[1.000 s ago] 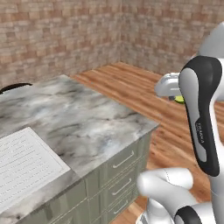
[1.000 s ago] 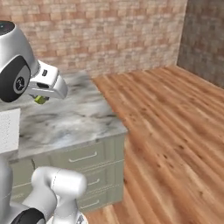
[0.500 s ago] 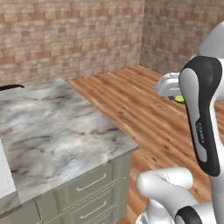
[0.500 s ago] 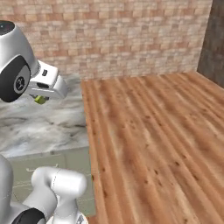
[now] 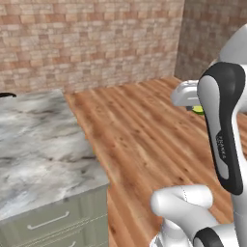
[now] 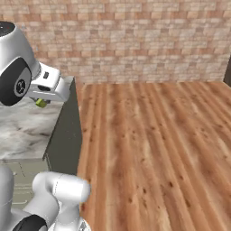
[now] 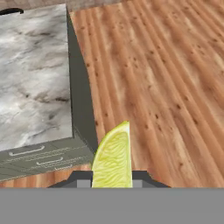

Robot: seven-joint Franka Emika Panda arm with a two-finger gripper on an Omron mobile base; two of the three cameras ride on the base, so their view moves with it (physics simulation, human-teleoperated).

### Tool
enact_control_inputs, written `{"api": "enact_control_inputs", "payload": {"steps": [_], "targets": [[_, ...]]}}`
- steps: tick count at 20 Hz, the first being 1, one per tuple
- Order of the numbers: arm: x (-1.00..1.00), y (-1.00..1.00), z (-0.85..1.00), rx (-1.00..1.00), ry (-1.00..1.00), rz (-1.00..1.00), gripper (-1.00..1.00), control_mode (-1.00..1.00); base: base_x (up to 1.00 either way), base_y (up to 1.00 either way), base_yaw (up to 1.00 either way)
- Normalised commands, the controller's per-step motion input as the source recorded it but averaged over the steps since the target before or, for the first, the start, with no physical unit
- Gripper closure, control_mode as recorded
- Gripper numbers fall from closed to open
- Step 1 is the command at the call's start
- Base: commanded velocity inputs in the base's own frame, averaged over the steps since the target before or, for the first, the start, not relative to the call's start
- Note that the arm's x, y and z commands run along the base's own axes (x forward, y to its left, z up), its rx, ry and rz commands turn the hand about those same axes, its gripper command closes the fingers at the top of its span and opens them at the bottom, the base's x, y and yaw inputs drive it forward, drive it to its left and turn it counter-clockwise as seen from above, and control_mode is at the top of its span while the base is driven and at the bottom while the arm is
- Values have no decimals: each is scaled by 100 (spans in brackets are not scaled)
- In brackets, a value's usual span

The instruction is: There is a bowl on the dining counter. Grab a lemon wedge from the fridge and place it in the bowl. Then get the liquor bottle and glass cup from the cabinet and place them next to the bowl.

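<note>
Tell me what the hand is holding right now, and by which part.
The lemon wedge, pinched at its lower end between the fingers of the hand; its pointed tip sticks out ahead.

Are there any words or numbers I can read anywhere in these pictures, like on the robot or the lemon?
Robot arm: small light grey lettering runs along the dark panel, reading "FRANKA".
Lemon wedge: no writing.
Dining counter: no writing on the marble top or the drawers.
Brick wall and wooden floor: no signs or labels.
</note>
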Motion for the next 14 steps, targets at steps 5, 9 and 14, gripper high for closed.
{"api": "enact_control_inputs", "payload": {"steps": [5, 9, 14], "targets": [[0, 0, 0, 0, 0, 0, 100, 100, 75, -100, 36], [0, 0, 0, 0, 0, 0, 100, 100, 88, -94, 39], [0, 0, 0, 0, 0, 0, 100, 100, 99, -82, 38]]}}
